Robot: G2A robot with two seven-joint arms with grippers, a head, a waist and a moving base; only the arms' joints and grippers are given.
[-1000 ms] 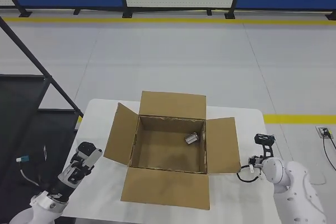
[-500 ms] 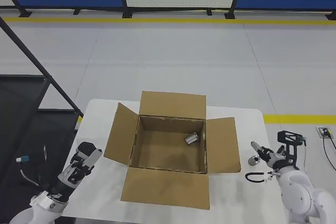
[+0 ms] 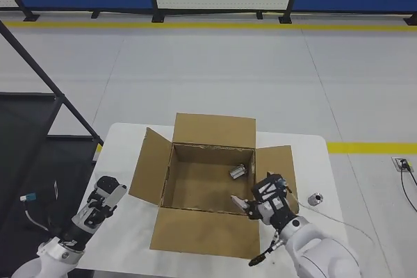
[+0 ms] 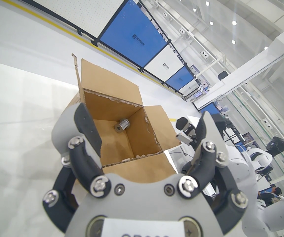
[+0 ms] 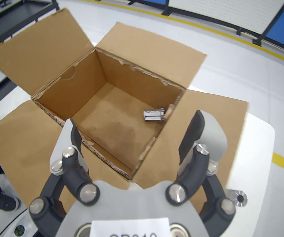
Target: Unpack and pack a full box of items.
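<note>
An open cardboard box [image 3: 214, 130] sits mid-table [image 3: 306, 149], all four flaps spread. The right gripper [image 3: 254, 201] hangs over the box's near right corner, jaws wide and empty. One small metal part [image 3: 238, 171] lies on the box floor, apparently touching the right wall; a second metal part [image 3: 315, 199] rests near the table's right edge. The left gripper [image 3: 105, 191], also wide and empty, sits at the table's near left corner, near a black frame [image 3: 28, 69].

You're in an industrial hall, not a home. Beyond the white table [image 3: 306, 149], a yellow line [image 3: 194, 25] crosses the pale painted floor [image 3: 215, 76]. Blue and white partition panels [image 4: 134, 35] stand behind it. High over the table is a beamed ceiling [image 4: 230, 6] with spotlights.
</note>
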